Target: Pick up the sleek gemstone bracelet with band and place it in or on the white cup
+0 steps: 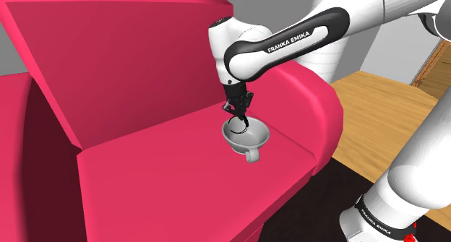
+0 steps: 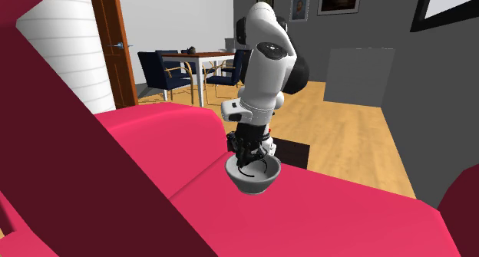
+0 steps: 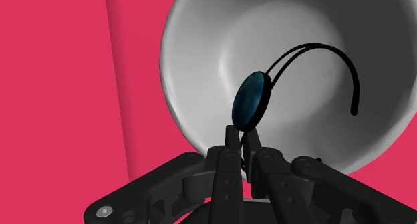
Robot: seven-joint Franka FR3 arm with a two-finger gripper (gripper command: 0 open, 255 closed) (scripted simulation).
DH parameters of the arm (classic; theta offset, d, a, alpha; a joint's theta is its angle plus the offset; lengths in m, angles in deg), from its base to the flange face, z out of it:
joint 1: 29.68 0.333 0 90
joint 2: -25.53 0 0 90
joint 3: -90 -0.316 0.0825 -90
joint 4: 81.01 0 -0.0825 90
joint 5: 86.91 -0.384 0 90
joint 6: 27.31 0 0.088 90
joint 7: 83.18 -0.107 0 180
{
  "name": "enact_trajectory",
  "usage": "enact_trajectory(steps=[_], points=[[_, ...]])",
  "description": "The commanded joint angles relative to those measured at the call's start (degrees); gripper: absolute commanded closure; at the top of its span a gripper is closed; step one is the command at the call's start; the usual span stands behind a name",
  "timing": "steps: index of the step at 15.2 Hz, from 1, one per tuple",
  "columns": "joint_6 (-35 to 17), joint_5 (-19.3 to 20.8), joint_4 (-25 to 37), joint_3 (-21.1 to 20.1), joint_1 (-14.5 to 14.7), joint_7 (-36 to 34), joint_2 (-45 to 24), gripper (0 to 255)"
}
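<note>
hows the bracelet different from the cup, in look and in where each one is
The bracelet is dark, a thin black band with a blue-green oval stone; the cup is pale, wide and bowl-shaped. The bracelet is far slimmer than the cup's mouth. The bracelet hangs clasped in the gripper, while the cup sits on the red sofa seat. Shared: the same spot, with the bracelet at the cup's opening.

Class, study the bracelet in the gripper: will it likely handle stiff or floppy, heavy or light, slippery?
Probably stiff: the gripper pinches the bracelet at its dark blue stone, yet the thin black band arches unsupported over the cup. Likely light, being so thin. The smooth rounded stone might slip.
</note>
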Motion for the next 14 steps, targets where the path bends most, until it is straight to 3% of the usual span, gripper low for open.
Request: enact_trajectory(steps=[1,7,8,14], points=[[-0.44,0.1,-0.32,0.01,0.0,-0.12,-0.12,255],[-0.43,0.1,-0.31,0.01,0.0,-0.12,-0.12,255],[-0.43,0.1,-0.31,0.01,0.0,-0.12,-0.12,0],[1.42,-0.23,1.32,-0.17,0.17,0.08,0.13,0]])
